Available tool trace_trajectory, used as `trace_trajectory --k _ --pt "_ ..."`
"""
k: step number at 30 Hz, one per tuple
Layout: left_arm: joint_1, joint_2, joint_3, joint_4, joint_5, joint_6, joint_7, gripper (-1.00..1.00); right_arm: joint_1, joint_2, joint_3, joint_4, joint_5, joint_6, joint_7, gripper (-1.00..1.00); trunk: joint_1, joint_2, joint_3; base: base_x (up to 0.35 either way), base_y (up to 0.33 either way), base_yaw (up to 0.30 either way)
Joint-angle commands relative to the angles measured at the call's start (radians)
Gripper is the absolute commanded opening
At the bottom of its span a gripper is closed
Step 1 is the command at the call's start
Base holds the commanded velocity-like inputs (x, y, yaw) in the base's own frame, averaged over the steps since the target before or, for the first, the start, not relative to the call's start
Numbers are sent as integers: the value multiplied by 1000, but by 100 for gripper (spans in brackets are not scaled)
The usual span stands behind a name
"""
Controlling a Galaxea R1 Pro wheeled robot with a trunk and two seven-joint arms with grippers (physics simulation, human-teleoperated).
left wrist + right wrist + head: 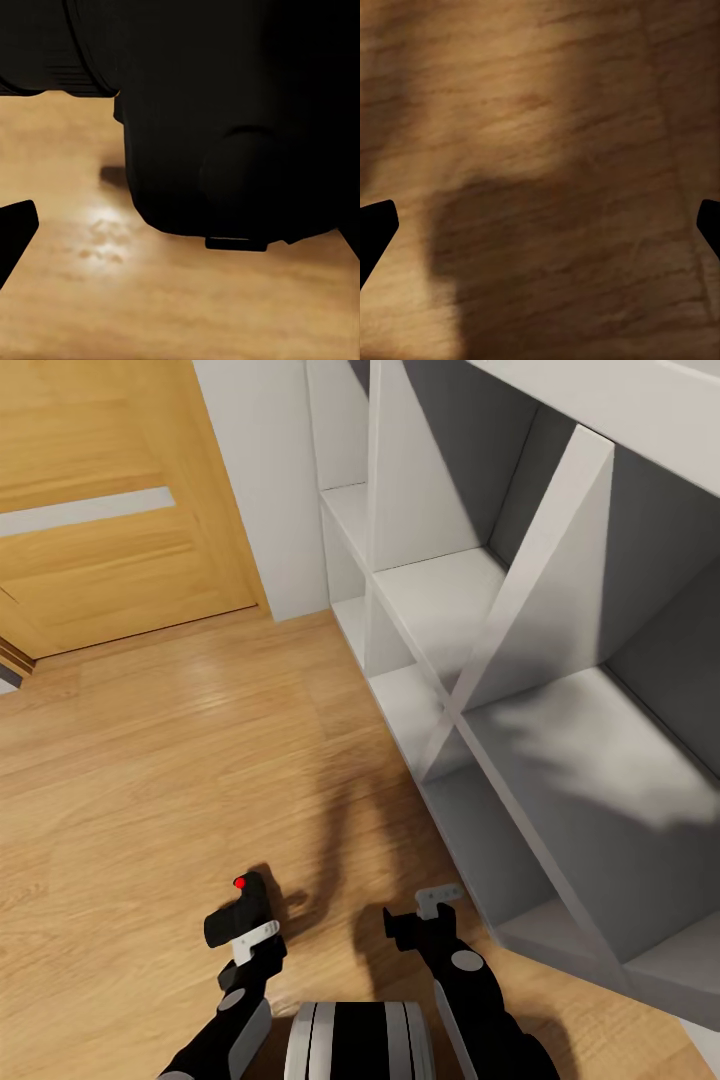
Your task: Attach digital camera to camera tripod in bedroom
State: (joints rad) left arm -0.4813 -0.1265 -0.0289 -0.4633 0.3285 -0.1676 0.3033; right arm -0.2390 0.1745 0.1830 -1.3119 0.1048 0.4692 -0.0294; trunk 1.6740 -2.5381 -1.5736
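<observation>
The digital camera (232, 922), a small black body with a red dot on top, is held low over the wood floor with my left gripper (255, 942) shut on it. In the left wrist view the camera (225, 112) looms close and dark above the floor. To its right my right gripper (428, 912) hangs open and empty next to the white shelf. The right wrist view has its dark fingertips (375, 229) set wide apart over bare floorboards. The camera tripod is out of view.
A white cubby shelf (560, 660) with crossed dividers stands close on the right. A wooden door (110, 510) is at the far left, beside a white wall. Light wood floor (150, 780) stretches ahead and to the left.
</observation>
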Motion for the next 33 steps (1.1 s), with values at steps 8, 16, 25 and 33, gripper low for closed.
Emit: trace_trajectory --k 8,16,25,33 --pt "0 -3 -4 -2 5 -6 4 100 0 0 1 -3 10 6 -1 100 0 0 -1 0 0 0" --pt "0 -5 -5 -3 6 -6 4 100 0 0 1 -3 10 6 -1 100 0 0 -1 0 0 0" --pt "0 -5 -5 -3 6 -6 6 100 0 0 1 -3 10 7 -1 100 0 0 -1 122 0 0" --pt "0 -5 -5 -2 6 -8 7 100 0 0 1 -3 10 7 -1 100 0 0 -1 23 0 0"
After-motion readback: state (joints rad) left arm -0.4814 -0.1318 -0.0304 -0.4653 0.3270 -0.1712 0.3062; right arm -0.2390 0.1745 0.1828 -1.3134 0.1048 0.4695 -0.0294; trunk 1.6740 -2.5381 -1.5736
